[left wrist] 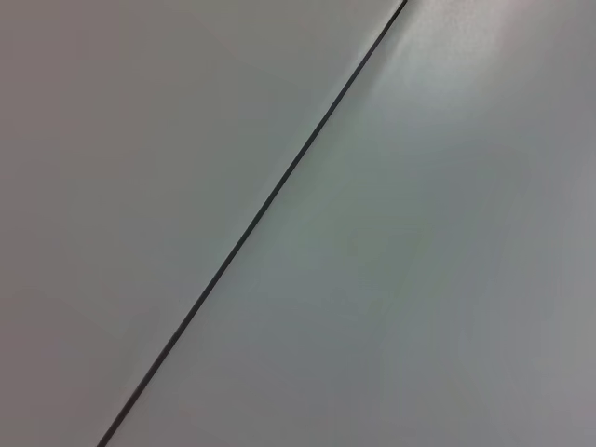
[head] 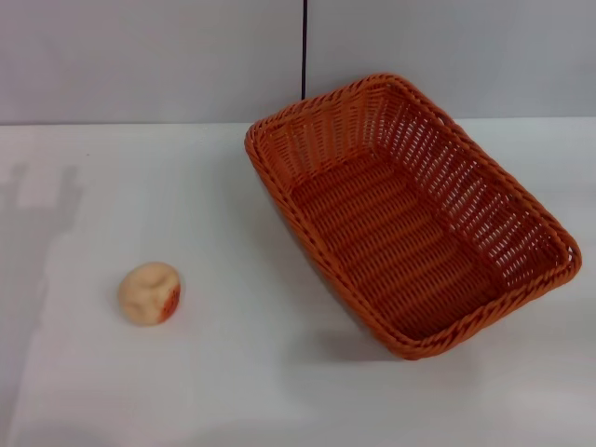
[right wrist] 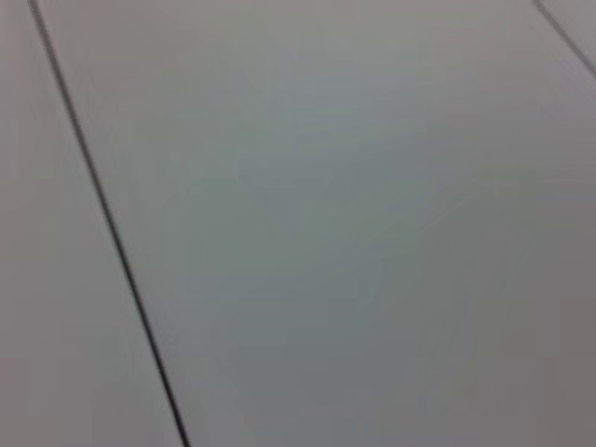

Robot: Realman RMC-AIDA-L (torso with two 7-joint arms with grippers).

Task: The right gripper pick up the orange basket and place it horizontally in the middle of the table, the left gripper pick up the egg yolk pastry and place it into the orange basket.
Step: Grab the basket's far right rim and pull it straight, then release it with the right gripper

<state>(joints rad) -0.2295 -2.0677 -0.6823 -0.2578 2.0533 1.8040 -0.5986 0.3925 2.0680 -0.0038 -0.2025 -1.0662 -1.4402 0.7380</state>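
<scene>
I am seeing the orange basket [head: 410, 214] lying on the right of the table [head: 233, 372], its long axis running diagonally from far-centre to near-right. The egg yolk pastry [head: 150, 292] is sitting well apart, near-left. Neither gripper is showing, so I cannot tell their state.

Table [head: 233, 372]: cut off by the head view's left, right and lower edges.
Orange basket [head: 410, 219]: its outer walls facing away, and the table patch beneath it, hidden.
Egg yolk pastry [head: 149, 292]: underside hidden; surface detail too small to read.
Both wrist views: only blurred grey panels with dark seams.
</scene>
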